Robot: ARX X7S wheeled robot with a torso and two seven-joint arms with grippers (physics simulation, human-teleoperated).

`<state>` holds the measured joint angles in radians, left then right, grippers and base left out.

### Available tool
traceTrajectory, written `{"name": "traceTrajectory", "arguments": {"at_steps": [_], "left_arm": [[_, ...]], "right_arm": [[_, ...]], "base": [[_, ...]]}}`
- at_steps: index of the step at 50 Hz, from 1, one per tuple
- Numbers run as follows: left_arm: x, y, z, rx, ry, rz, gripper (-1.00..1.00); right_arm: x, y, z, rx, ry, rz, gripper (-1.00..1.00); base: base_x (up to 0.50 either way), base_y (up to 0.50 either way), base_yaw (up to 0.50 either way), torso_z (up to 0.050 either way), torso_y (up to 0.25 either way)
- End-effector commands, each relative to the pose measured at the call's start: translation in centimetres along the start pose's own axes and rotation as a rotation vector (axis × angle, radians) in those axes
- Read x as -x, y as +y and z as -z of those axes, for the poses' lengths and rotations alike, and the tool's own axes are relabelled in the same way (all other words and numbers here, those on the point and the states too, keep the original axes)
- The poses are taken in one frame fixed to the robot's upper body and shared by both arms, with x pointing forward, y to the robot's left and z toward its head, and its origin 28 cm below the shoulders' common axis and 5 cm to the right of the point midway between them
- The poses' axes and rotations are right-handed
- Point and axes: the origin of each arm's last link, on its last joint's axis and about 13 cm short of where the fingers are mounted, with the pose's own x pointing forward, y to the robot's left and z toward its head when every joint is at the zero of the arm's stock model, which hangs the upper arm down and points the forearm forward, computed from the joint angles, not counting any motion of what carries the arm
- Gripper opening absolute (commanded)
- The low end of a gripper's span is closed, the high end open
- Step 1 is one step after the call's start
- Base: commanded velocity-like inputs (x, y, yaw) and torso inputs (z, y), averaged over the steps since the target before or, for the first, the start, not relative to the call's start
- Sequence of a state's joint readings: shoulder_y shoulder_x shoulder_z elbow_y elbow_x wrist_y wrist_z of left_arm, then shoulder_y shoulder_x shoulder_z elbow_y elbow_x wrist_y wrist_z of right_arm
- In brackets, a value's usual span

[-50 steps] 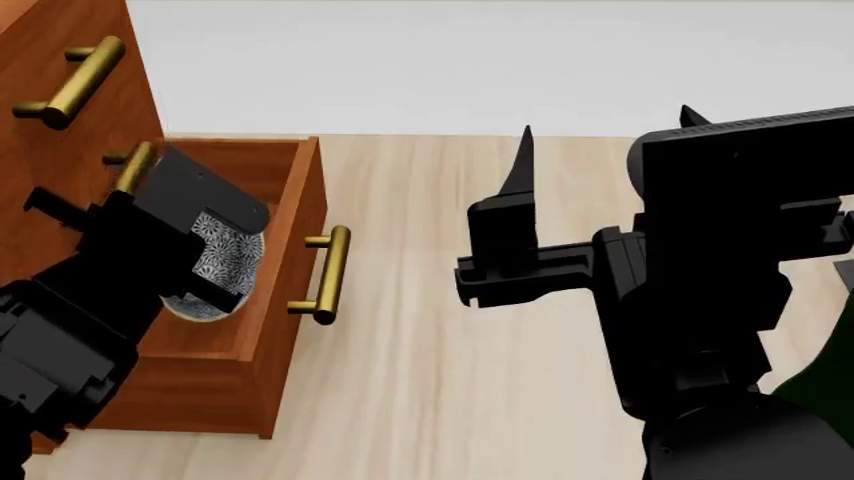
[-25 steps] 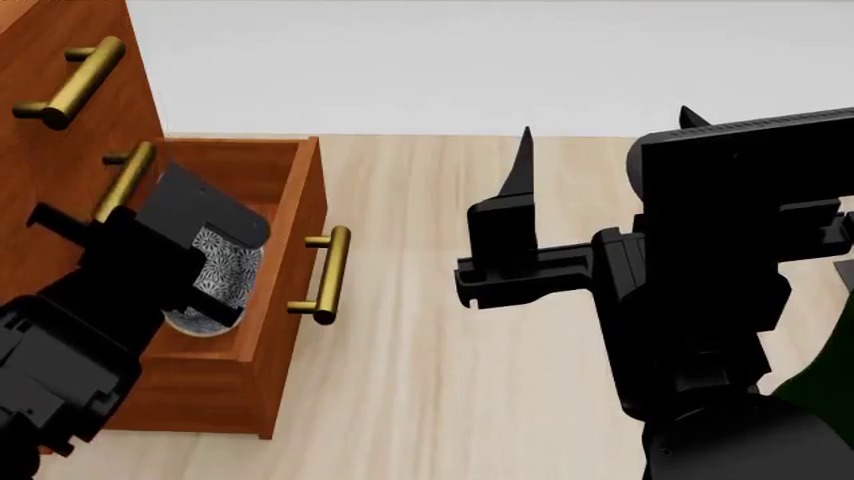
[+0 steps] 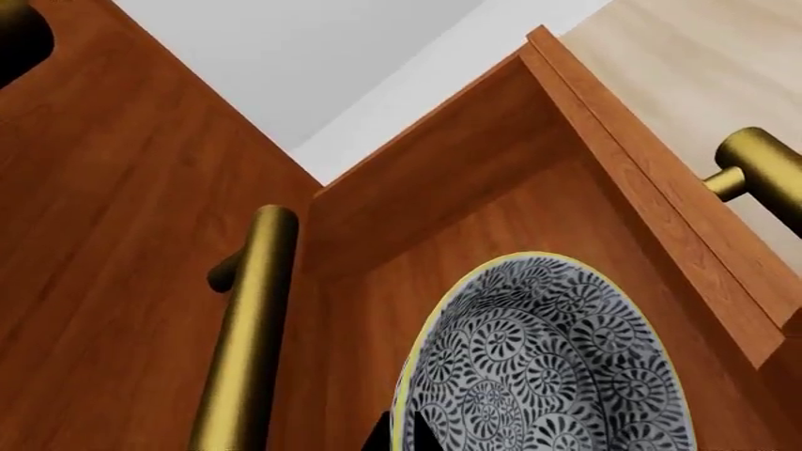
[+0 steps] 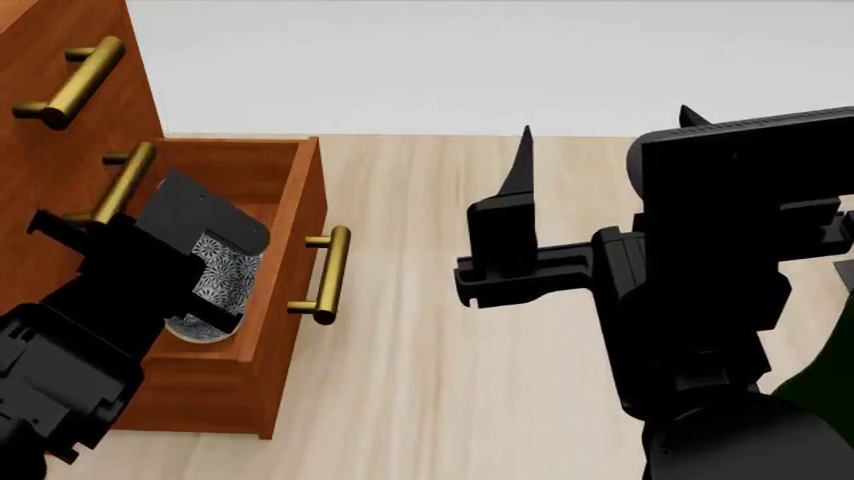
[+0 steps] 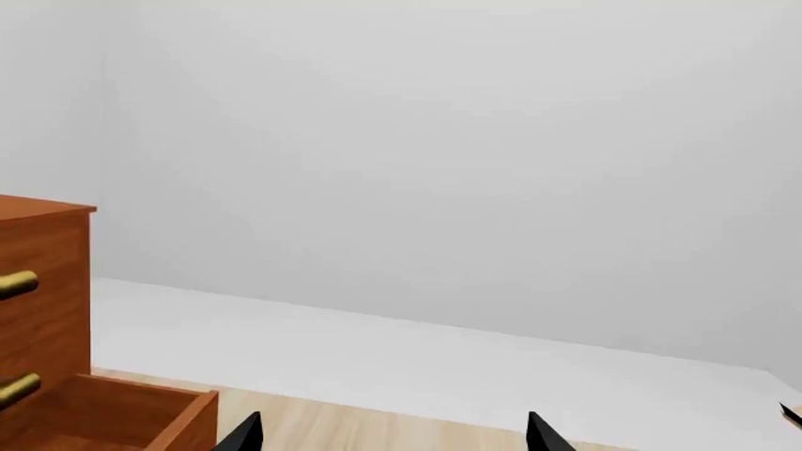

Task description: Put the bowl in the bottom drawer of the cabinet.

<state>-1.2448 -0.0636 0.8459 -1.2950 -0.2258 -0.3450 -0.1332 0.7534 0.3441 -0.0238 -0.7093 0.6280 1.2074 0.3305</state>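
Pale plank tabletop; left end effector clenching floral round bowl inside reddish wooden bottom drawer.

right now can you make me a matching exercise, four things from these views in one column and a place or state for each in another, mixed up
Things:
1. bowl
2. bottom drawer
3. left gripper
4. right gripper

Place or state:
A. pulled open
B. open, holding nothing, over the table
C. inside the drawer box, tilted
D. closed on the bowl's rim

Pairs: 1-C, 2-A, 3-D, 4-B
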Motion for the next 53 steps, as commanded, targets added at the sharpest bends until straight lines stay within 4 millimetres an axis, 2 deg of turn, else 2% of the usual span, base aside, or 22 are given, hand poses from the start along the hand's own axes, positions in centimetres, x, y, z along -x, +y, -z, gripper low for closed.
{"name": "traceTrajectory", "arguments": {"at_steps": [1, 18, 19, 53], "left_arm": [[-0.06, -0.47, 0.85, -0.008, 0.008, 0.019, -1.00], [-0.03, -0.51, 0.89, -0.011, 0.018, 0.027, -1.00], [-0.03, -0.49, 0.87, -0.010, 0.017, 0.027, 1.00], [-0.05, -0.20, 0.10, -0.014, -0.014, 0.021, 1.00]], "right_arm": [[0.05, 0.10, 0.61, -0.013, 0.016, 0.001, 1.00], [0.08, 0.07, 0.59, -0.013, 0.014, 0.003, 1.00], [0.08, 0.07, 0.59, -0.014, 0.014, 0.002, 1.00], [0.20, 0.14, 0.51, -0.014, 0.013, 0.000, 1.00]], "base": [[0.00, 0.00, 0.00, 0.000, 0.000], [0.00, 0.00, 0.00, 0.000, 0.000], [0.00, 0.00, 0.00, 0.000, 0.000], [0.01, 0.00, 0.00, 0.000, 0.000]]}}
